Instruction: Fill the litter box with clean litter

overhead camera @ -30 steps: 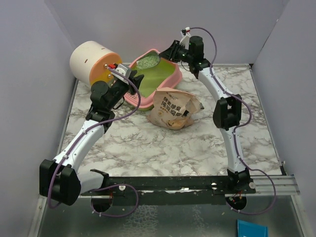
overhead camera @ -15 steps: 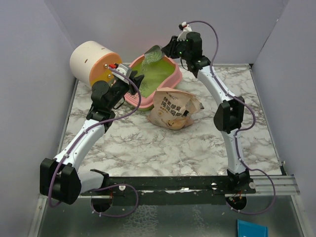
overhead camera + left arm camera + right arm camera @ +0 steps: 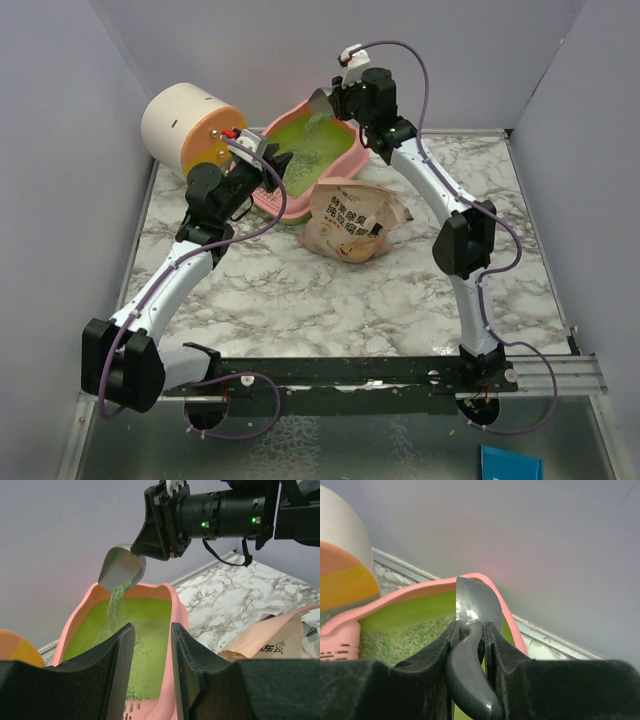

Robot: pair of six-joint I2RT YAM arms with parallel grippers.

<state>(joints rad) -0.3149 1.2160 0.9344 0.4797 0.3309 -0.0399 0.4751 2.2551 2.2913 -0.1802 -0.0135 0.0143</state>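
**Right wrist view: scoop (image 3: 472, 602) clamped, grains falling into the litter box (image 3: 420, 591)**

You see the right gripper (image 3: 470, 640) pinched tight on the grey scoop's handle, with the bowl tipped over the far end of the box. This view shows only the back of the bowl and hides its mouth. The left wrist view gives you the mouth: a thin stream of clean litter (image 3: 116, 605) drops from it onto the lime-green floor. You can't judge how deep the litter lies. From above it is only a pale, blurred scatter toward the far end.

The left gripper (image 3: 152, 665) is the empty one. Its fingers (image 3: 120, 670) stand apart in the air above the box. From above, the gripper's body covers the near left rim.

The box sits slightly left of centre on the marble table (image 3: 300, 290), close against the back wall (image 3: 300, 40), and the scoop hangs near that wall. The cream-and-orange cylinder (image 3: 185, 125) lies just to the box's left. The tan bag (image 3: 352, 218) lies just beside its near right rim, and its opening is hard to make out. Open marble stretches across the near half and the right side.
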